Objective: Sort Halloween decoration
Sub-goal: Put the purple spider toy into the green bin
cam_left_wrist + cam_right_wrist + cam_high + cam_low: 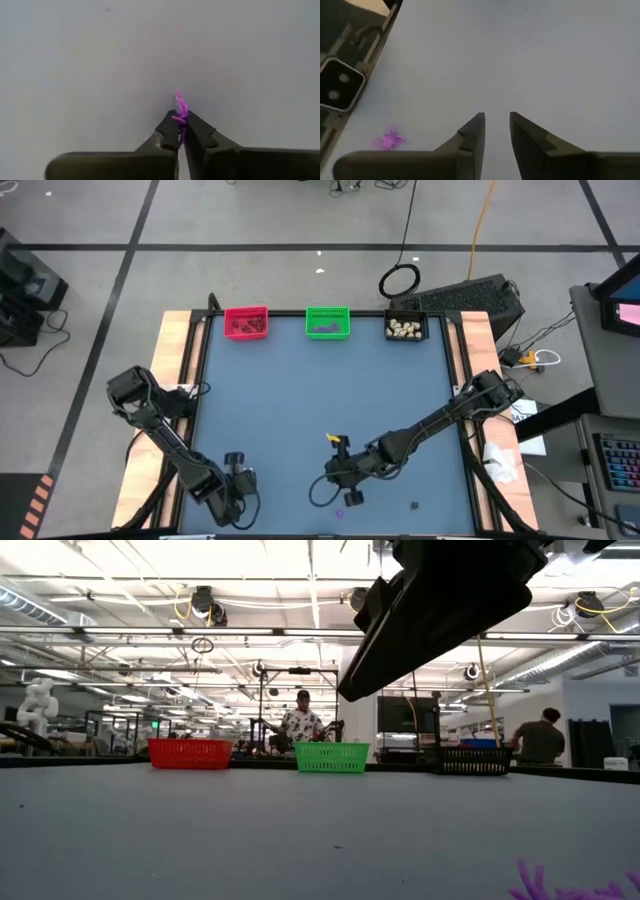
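A wide blue-grey table top (320,410) fills the overhead view, with three small rectangular plastic bins lined along its far edge: a red bin (246,322) holding dark pieces, a green bin (327,322) holding purple pieces, and a black bin (405,328) holding cream-white lumps. Two dark jointed arms reach in from the left and right sides. The left gripper (181,131) hovers near the table's near-left edge, clenched on a flat purple spiky trinket (180,111) that stands upright between its fingertips. The right gripper (496,131) hangs near the table's near centre, its jaws parted a little and grasping nothing. A second flat purple trinket (389,140) lies loose on the table just beside the right gripper, off to one side of its fingers rather than between them. The right arm is clearly the nearer one to it. The green bin lies well away, straight across the table.
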You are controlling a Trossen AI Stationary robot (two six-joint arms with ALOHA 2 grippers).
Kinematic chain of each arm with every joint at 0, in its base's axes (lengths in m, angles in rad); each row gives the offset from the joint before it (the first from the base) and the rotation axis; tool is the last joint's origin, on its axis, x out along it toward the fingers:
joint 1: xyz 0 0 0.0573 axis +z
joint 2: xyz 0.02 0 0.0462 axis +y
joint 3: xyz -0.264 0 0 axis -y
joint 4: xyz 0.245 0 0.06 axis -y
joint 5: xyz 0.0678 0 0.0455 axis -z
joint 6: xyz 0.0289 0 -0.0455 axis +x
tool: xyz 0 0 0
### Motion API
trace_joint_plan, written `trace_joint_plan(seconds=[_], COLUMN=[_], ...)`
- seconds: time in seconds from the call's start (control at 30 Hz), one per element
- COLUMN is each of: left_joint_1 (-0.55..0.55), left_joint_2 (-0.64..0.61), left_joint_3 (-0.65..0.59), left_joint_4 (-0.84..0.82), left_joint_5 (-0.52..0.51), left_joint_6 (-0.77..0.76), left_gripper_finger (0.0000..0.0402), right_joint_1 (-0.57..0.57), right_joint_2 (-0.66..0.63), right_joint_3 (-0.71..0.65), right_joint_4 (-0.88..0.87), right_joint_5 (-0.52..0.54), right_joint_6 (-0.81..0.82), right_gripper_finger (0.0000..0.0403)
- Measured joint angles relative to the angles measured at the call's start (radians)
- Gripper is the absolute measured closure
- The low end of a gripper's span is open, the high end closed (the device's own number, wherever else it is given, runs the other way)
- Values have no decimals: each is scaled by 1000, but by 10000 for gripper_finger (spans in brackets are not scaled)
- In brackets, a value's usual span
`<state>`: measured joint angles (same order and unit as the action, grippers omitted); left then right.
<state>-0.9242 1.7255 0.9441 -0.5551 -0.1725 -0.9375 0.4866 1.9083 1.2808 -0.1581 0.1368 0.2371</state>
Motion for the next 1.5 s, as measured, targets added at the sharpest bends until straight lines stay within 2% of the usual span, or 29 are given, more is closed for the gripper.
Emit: trace_joint_plan(seconds=[0.07,0.13,0.23,0.3,0.43,0.6,0.83,0.93,1.07,1.27,1.5], left_joint_1=[10,39,111,171,309,496,812,955,1122,1346,1484], left_joint_2=[1,1,1,1,-22,-90,-177,-179,-165,-69,148], left_joint_3=[22,33,33,33,30,30,31,37,61,204,493], left_joint_4=[-53,-70,-68,-66,-54,22,180,217,271,250,126], left_joint_5=[-21,-34,-66,-74,-76,-63,44,93,153,255,311], left_joint_6=[2,26,90,165,357,565,767,834,902,935,1025], left_gripper_finger=[394,394,398,398,399,400,400,400,400,401,401], right_joint_1=[2,6,7,7,16,13,-5,-29,-56,-118,-217], right_joint_2=[0,0,0,0,-6,-50,-185,-255,-324,-361,-361], right_joint_3=[0,0,0,0,-29,-181,-473,-579,-650,-659,-659], right_joint_4=[0,-1,-4,-8,10,211,553,620,639,624,606], right_joint_5=[4,55,121,170,232,229,228,229,229,228,197], right_joint_6=[-33,-80,-121,-138,-156,-142,-102,-60,-35,-96,-125], right_gripper_finger=[323,333,367,392,396,402,402,403,403,403,403])
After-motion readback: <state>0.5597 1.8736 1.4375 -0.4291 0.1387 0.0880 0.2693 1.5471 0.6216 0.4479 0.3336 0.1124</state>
